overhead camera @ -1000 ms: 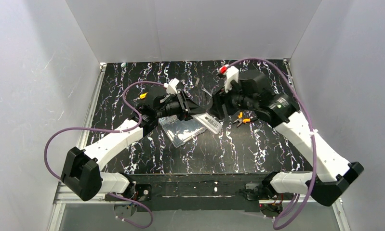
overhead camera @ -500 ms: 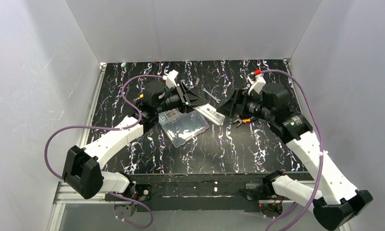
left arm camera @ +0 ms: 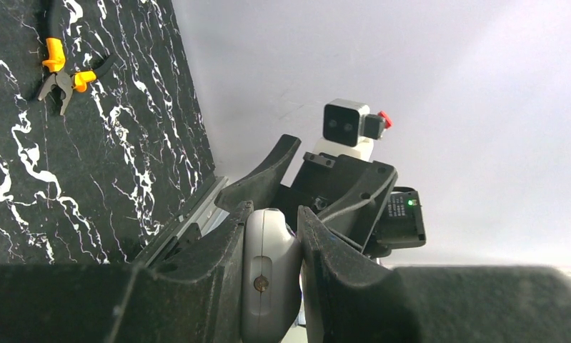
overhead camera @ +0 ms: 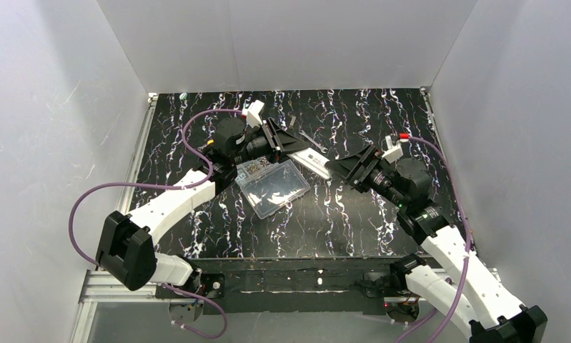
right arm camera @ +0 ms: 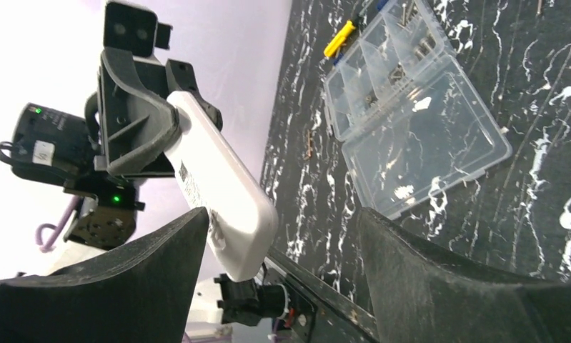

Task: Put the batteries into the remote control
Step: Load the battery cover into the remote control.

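Observation:
My left gripper (overhead camera: 288, 143) is shut on one end of the slim white remote control (overhead camera: 312, 160) and holds it in the air, slanting right over the table. In the left wrist view the remote control (left arm camera: 268, 279) is pinched edge-on between the fingers of the left gripper (left arm camera: 273, 212). My right gripper (overhead camera: 341, 168) stands open just right of the remote's free end. In the right wrist view that end of the remote control (right arm camera: 221, 182) lies close beside one finger (right arm camera: 161, 271) of the right gripper (right arm camera: 284, 214); contact cannot be told. No batteries show.
A clear plastic compartment box (overhead camera: 271, 186) lies open on the black marbled table (overhead camera: 339, 221), under and left of the remote. Orange-handled pliers (left arm camera: 59, 70) lie further right. A small metal tool (overhead camera: 312, 138) lies behind the remote, and a yellow-handled tool (right arm camera: 339, 38) lies past the box.
The right arm has swung to the right and nearer, with its gripper open and still beside the remote's free end. The left gripper has kept its hold on the remote and moved it slightly back.

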Controlling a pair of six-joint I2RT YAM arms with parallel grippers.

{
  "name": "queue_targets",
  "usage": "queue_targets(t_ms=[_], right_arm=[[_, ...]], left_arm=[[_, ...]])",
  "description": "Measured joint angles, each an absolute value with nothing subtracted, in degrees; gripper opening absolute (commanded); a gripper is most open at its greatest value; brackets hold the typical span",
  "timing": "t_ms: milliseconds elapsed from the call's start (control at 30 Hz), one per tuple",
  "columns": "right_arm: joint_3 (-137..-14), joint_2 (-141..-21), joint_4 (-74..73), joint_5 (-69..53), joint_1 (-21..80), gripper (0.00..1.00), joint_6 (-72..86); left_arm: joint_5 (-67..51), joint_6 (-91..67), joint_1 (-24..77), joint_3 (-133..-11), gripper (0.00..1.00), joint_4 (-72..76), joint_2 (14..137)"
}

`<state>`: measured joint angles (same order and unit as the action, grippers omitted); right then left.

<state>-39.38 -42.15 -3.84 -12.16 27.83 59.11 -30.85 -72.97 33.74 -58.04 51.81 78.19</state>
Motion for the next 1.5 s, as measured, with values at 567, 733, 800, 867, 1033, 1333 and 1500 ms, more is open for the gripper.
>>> queue_targets(t_ms=[567,733,800,867,1033,1333,1500], right_arm=[[-34.0,-43.7,13.5,-18.2,25.5,0.76,68.8],[-34.0,-43.7,14.8,-20.1,25.5,0.70,68.8],[-34.0,-43.8,15.2,-20.5,25.5,0.67,69.0],[-33.8,-43.8,15.4,-20.8,25.4,0.64,69.2],[-33.2,-44.0,16.0,-21.1,25.2,0.59,69.5],[-33.1,-45.3,17.5,-22.3,25.1,0.70,70.0],[-33.1,-46.8,19.0,-23.6,25.1,0.67,70.3]], left_arm=[[-30.4,-73.3,33.7,-58.0,0.00,52.3,78.4],[-29.6,-73.4,33.7,-58.0,0.00,52.4,78.4],[-29.4,-73.5,33.7,-58.0,0.00,52.5,78.4],[-29.3,-73.6,33.7,-58.0,0.00,52.6,78.4],[-29.3,-73.7,33.7,-58.0,0.00,52.7,78.4],[-28.9,-73.7,33.6,-58.0,0.00,52.6,78.5],[-29.0,-73.5,33.6,-58.0,0.00,52.6,78.5]])
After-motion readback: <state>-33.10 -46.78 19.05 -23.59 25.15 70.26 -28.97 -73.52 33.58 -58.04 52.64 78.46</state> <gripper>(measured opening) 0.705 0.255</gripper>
